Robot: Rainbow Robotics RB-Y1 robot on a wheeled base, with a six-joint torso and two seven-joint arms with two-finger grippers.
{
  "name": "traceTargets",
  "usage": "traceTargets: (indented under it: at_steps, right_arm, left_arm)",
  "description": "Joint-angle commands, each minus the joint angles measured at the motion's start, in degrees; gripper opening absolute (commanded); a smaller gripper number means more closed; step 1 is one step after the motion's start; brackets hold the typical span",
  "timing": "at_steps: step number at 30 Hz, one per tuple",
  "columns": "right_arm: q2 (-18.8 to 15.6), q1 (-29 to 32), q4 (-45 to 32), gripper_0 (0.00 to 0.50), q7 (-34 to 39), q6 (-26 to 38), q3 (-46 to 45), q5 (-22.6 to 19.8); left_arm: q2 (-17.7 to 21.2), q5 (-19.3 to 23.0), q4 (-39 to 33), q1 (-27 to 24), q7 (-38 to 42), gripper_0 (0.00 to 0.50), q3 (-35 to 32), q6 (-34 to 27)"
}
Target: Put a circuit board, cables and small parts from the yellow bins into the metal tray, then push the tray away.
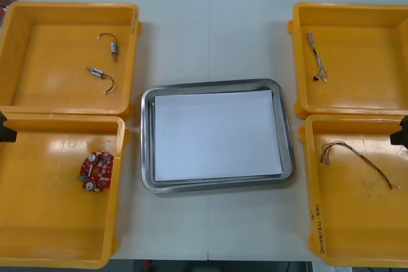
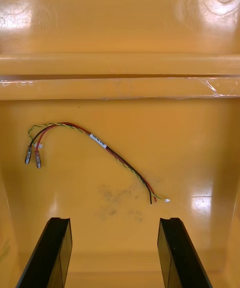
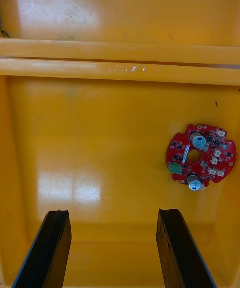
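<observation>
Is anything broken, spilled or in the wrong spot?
No, nothing stands out. The metal tray sits flat between the yellow bins, and the circuit board, red and yellow cable and small metal parts lie inside their bins. The left claw and right claw hang open above.

Bright, even light falls from above and leaves soft white glare patches on the glossy floors of the yellow bins (image 3: 75,188) in both wrist views, a thin shine along the rim of the metal tray (image 1: 217,85), and only faint shadows on the table (image 1: 210,30).
</observation>
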State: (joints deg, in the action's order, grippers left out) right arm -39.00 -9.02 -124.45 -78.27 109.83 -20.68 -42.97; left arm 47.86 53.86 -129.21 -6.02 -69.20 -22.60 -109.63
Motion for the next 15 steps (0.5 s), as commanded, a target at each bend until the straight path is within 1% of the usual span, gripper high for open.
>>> traceTargets:
  at_steps: [1, 15]
  right_arm:
    - [-2.14, 0.85, -0.36, 0.500, -0.84, 0.17, -1.56, -0.45]
    - [-2.14, 0.85, -0.36, 0.500, -0.84, 0.17, -1.56, -0.45]
  left_arm:
    - [1.71, 0.37, -1.49, -1.10, -2.26, 0.500, -1.57, -0.37]
    - [1.71, 0.37, -1.49, -1.10, -2.26, 0.500, -1.57, -0.37]
